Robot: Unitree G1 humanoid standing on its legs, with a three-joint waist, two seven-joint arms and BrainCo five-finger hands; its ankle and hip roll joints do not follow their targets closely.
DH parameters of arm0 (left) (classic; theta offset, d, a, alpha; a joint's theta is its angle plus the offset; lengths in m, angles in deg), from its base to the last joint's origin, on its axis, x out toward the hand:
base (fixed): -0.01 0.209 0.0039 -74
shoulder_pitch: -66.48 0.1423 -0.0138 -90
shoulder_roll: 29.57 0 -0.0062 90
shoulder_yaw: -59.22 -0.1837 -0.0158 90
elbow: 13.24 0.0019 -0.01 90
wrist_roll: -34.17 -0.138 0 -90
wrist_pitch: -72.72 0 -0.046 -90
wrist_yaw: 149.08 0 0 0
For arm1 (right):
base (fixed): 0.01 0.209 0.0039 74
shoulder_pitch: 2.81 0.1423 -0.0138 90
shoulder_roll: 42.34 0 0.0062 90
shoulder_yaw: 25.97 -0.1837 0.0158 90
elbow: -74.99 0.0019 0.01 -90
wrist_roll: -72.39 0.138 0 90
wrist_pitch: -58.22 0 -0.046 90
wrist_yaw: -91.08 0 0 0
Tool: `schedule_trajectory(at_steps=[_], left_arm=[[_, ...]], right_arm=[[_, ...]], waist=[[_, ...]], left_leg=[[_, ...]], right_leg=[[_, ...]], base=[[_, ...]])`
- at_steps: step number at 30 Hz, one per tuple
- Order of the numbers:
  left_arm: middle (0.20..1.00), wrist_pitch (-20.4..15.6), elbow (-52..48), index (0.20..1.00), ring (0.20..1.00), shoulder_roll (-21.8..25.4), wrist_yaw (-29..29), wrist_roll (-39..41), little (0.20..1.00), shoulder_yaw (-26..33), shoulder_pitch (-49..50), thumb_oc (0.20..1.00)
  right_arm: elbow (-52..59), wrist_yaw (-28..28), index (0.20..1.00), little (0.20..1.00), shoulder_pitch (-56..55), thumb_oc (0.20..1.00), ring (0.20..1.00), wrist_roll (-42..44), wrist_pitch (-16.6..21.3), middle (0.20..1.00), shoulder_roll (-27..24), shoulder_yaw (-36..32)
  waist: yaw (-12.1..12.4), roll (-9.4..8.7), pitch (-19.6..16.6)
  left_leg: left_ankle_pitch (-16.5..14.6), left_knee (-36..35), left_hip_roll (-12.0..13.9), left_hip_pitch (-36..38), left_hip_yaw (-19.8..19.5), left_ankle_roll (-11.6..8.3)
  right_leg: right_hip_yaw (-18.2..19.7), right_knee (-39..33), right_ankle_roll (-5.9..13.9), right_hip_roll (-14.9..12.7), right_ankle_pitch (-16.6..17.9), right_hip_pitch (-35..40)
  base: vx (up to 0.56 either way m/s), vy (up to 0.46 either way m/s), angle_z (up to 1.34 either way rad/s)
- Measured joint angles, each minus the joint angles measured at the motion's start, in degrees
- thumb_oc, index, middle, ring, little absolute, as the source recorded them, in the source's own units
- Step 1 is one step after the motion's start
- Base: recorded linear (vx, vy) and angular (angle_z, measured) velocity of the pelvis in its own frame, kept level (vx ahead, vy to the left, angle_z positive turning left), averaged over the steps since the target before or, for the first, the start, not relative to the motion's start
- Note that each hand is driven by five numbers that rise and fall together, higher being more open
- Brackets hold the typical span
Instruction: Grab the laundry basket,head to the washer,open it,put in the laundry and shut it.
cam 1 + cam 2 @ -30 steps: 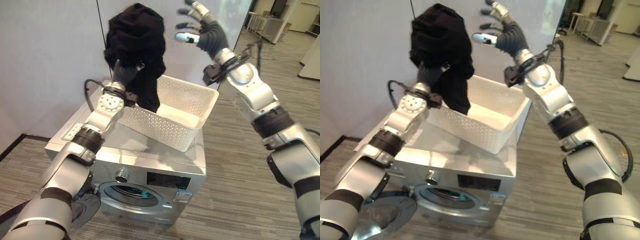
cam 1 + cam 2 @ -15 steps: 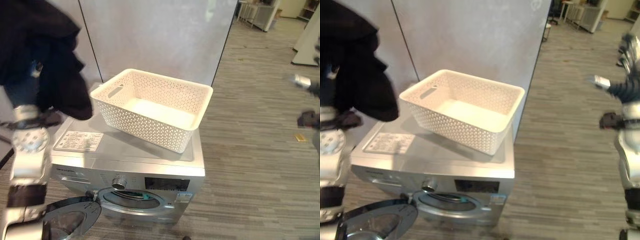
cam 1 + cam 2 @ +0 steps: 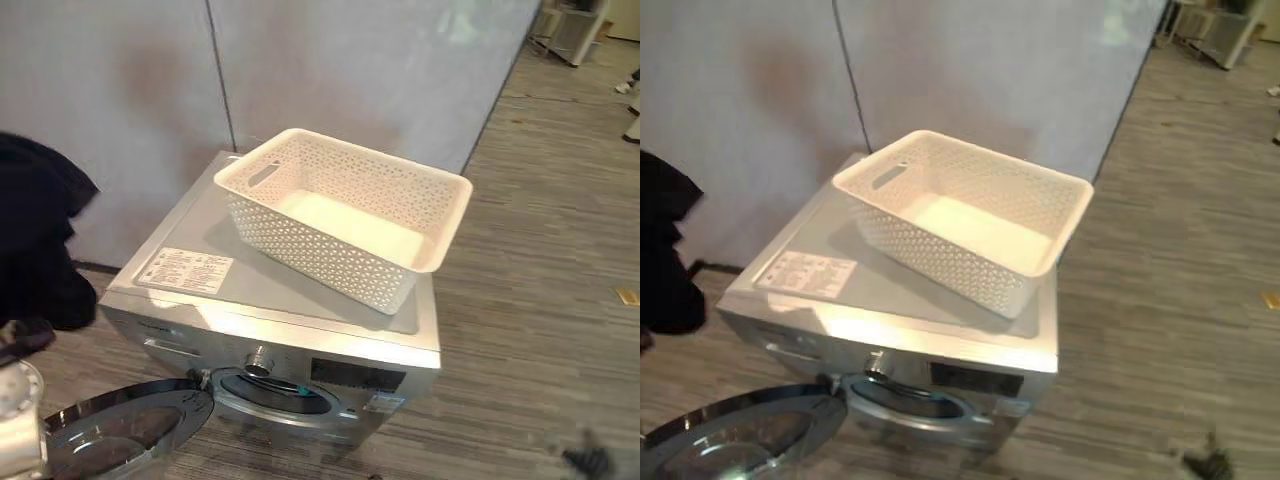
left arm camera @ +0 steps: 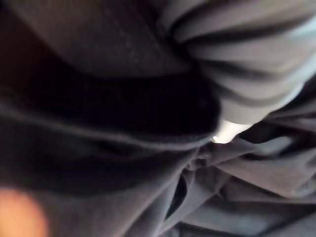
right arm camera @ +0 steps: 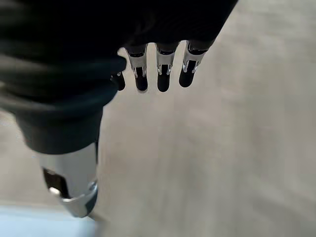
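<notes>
Left of the washer (image 3: pixel 280 320), the dark laundry (image 3: pixel 35 240) hangs; the left hand's fingers grip it. The door (image 3: pixel 110 435) is open, the basket (image 3: pixel 345 215) sits emptied on top. The right hand (image 5: pixel 158 69) is relaxed, holding nothing. Loading and shutting remain.

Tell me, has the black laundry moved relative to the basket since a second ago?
Yes. The black laundry now hangs left of the washer, level with its top; earlier it was held above the white basket.

basket (image 3: pixel 430 245): 1 | washer (image 3: pixel 320 335): 1 | black garment (image 3: pixel 40 245): 1
</notes>
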Motion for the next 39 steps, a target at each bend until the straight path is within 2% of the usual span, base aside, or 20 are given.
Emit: schedule_trajectory(at_steps=[2,6,11,12,15,16,17,18,19,20,22,23,24,25,26,27,28,31,34,39], left_arm=[[0.2,0.24,1.48,0.2,0.2,-4.44,-3.73,5.19,0.2,-8.33,3.03,0.2],[0.2,2.27,2.26,0.2,0.2,-4.43,-11.93,11.76,0.2,-21.75,7.28,0.2],[0.2,3.17,4.69,0.2,0.2,-4.27,-15.28,14.37,0.2,-24.86,8.8,0.2],[0.2,3.22,5.7,0.2,0.2,-4.09,-15.26,15.82,0.2,-25.78,8.42,0.2],[0.2,3.85,8.66,0.2,0.2,-3.62,-15.7,16.17,0.2,-26.56,6.38,0.2],[0.2,3.93,10.36,0.2,0.2,-3.44,-15.77,16.24,0.2,-27.86,5.24,0.2],[0.2,4.42,12.1,0.2,0.2,-4.93,-15.76,16.26,0.2,-28.96,4.28,0.2],[0.2,4.79,12.56,0.2,0.2,-5.15,-15.79,16.25,0.2,-30.25,4.07,0.2],[0.2,4.82,12.48,0.2,0.2,-5.02,-16.2,16.18,0.2,-30.8,4.51,0.2],[0.2,4.86,12.84,0.2,0.2,-4.25,-16.52,16.17,0.2,-30.98,5.06,0.2],[0.2,4.88,13.31,0.2,0.2,-3.46,-16.53,16.09,0.2,-30.8,5.67,0.2],[0.2,5.0,15.24,0.2,0.2,-2.31,-16.58,16.06,0.2,-30.78,6.52,0.2],[0.2,5.3,16.75,0.2,0.2,-2.44,-16.6,15.99,0.2,-30.99,6.53,0.2],[0.2,5.75,18.85,0.2,0.2,-2.07,-16.9,15.48,0.2,-31.2,6.29,0.2],[0.2,5.84,19.04,0.2,0.2,-2.02,-17.0,15.48,0.2,-30.95,7.05,0.2],[0.2,5.92,19.28,0.2,0.2,-2.75,-17.0,15.46,0.2,-31.04,7.47,0.2],[0.2,5.92,21.33,0.2,0.2,-5.4,-17.05,15.34,0.2,-31.12,8.15,0.2],[0.2,6.8,23.54,0.2,0.2,-5.3,-17.19,15.07,0.2,-32.89,6.73,0.2],[0.2,6.87,23.54,0.2,0.2,-5.29,-17.58,14.96,0.2,-33.37,7.05,0.2],[0.2,7.13,23.53,0.2,0.2,-4.1,-18.81,14.96,0.2,-34.78,7.35,0.2]], right_arm=[[-14.36,1.95,1.0,1.0,4.46,1.0,1.0,4.75,1.43,1.0,5.29,4.9],[-24.29,4.18,1.0,1.0,8.04,1.0,1.0,7.78,1.48,1.0,9.86,7.65],[-25.44,5.14,1.0,1.0,9.52,1.0,1.0,10.13,1.52,1.0,10.53,7.84],[-25.89,5.05,1.0,1.0,11.03,1.0,1.0,10.16,1.32,1.0,10.13,9.01],[-26.07,5.05,1.0,1.0,16.69,1.0,1.0,11.29,1.39,1.0,10.45,10.36],[-26.72,4.95,1.0,1.0,18.07,1.0,1.0,11.18,1.35,1.0,10.46,10.75],[-28.63,5.0,1.0,1.0,19.19,1.0,1.0,11.18,0.96,1.0,9.56,11.68],[-28.83,5.14,1.0,1.0,19.97,1.0,1.0,11.36,0.91,1.0,8.69,11.45],[-28.55,5.07,1.0,1.0,20.65,1.0,1.0,11.04,1.06,1.0,8.26,11.74],[-30.34,4.91,1.0,1.0,21.52,1.0,1.0,10.36,0.46,1.0,8.12,13.09],[-30.29,4.99,1.0,1.0,21.61,1.0,1.0,8.38,0.19,1.0,8.4,15.08],[-30.61,5.04,1.0,1.0,21.48,1.0,1.0,6.52,0.08,1.0,8.77,16.95],[-30.31,4.97,1.0,1.0,21.83,1.0,1.0,6.02,0.12,1.0,8.84,17.57],[-29.06,4.73,1.0,1.0,22.5,1.0,1.0,4.59,0.06,1.0,9.33,20.84],[-28.48,4.79,1.0,1.0,22.36,1.0,1.0,3.58,-0.21,1.0,9.52,22.26],[-27.99,4.95,1.0,1.0,23.04,1.0,1.0,2.98,-0.2,1.0,9.63,22.85],[-25.35,4.68,1.0,1.0,23.38,1.0,1.0,1.19,-0.21,1.0,7.93,26.36],[-24.64,5.16,1.0,1.0,23.44,1.0,1.0,-0.1,0.0,1.0,11.63,26.56],[-25.61,5.13,1.0,1.0,23.29,1.0,1.0,-0.08,-0.01,1.0,12.19,26.01],[-26.43,5.12,1.0,1.0,23.07,1.0,1.0,-0.11,0.05,1.0,11.74,25.97]], waist=[[2.55,-0.55,0.52],[3.4,-0.95,1.09],[3.84,-0.49,2.47],[4.24,-0.74,3.21],[3.9,0.24,7.14],[4.86,0.56,7.41],[6.38,2.97,7.39],[6.86,4.63,7.2],[6.95,5.1,6.98],[7.66,3.96,6.28],[9.86,1.32,4.99],[11.63,-1.75,3.15],[11.93,-2.27,2.96],[12.06,-4.18,3.49],[13.3,-6.44,2.22],[14.55,-7.24,1.82],[15.04,-2.48,1.68],[14.74,-4.73,2.4],[14.88,-5.91,2.54],[14.98,-5.64,3.6]], left_leg=[[-0.05,-0.01,-0.75,0.02,-0.15,0.25],[0.05,-0.02,-2.56,-0.09,-1.86,1.52],[0.16,0.03,-4.89,-0.02,-1.23,2.87],[-0.01,0.46,-5.39,-0.37,0.55,3.31],[-0.7,3.49,-6.38,-3.03,3.84,4.56],[-1.52,5.27,-5.86,-4.79,6.05,6.25],[-1.42,5.1,-3.5,-4.81,7.35,6.17],[-1.5,5.36,-1.87,-4.89,7.72,6.04],[-1.44,5.49,-1.06,-5.02,7.88,6.17],[-1.64,6.18,0.12,-4.43,8.21,6.42],[-1.6,6.25,0.14,-3.8,9.71,6.33],[-1.12,7.25,-0.88,-4.23,10.0,5.42],[-1.12,9.52,-0.64,-4.64,9.91,5.4],[-2.67,18.5,-1.37,-10.6,9.63,4.95],[-3.17,16.34,-4.21,-12.74,9.32,4.73],[-2.34,11.99,-5.49,-13.06,9.26,5.08],[3.97,7.15,-3.03,-11.65,10.78,3.79],[4.98,7.23,-1.99,-11.51,10.34,3.68],[5.52,6.9,-0.8,-11.58,9.81,2.66],[6.04,6.92,0.26,-11.82,9.34,1.67]], right_leg=[[-0.2,0.0,0.46,-0.93,0.03,0.41],[-1.73,0.0,1.57,-2.97,-0.57,1.09],[-0.83,0.03,2.81,-4.77,0.79,0.33],[0.72,0.03,3.03,-5.3,1.56,-0.59],[1.58,-0.12,1.58,-5.76,4.23,-3.39],[1.26,0.32,1.32,-5.71,2.26,-4.23],[-0.01,7.35,-0.54,-5.34,-1.87,-7.17],[-0.95,17.72,-1.03,-5.45,-4.92,-10.15],[-2.12,23.16,0.6,-5.48,-7.54,-9.79],[-3.07,34.15,3.07,-7.0,-13.88,-8.76],[-3.11,36.77,4.89,-7.32,-17.25,-4.9],[-2.88,29.42,5.39,-6.71,-15.72,-0.91],[-3.74,25.25,4.08,-5.71,-15.76,2.11],[-4.92,17.98,2.14,-5.5,-14.8,5.47],[-4.52,14.05,1.32,-6.71,-15.29,4.97],[-4.77,11.36,0.96,-6.43,-15.67,5.45],[-5.7,7.35,1.44,-2.52,-15.95,7.93],[-5.91,4.04,1.07,-1.03,-15.67,9.7],[-6.15,2.25,0.17,0.54,-15.1,10.63],[-6.47,0.13,-1.07,2.47,-13.88,11.51]], base=[[-0.03,0.107,0.1],[-0.04,0.114,0.23],[-0.13,0.092,-0.11],[-0.13,0.014,-0.5],[-0.21,0.059,-0.52],[-0.11,0.052,-0.54],[-0.11,0.023,-0.6],[-0.04,-0.008,-0.42],[-0.09,-0.045,-0.16],[-0.02,-0.068,-0.06],[-0.07,-0.098,-0.31],[-0.12,-0.124,-0.48],[-0.06,-0.13,-0.35],[-0.14,-0.178,-0.35],[-0.15,-0.216,-0.61],[-0.21,-0.301,-1.06],[-0.14,-0.208,-0.63],[-0.15,-0.17,-0.12],[-0.14,-0.148,0.04],[-0.07,-0.07,0.03]])
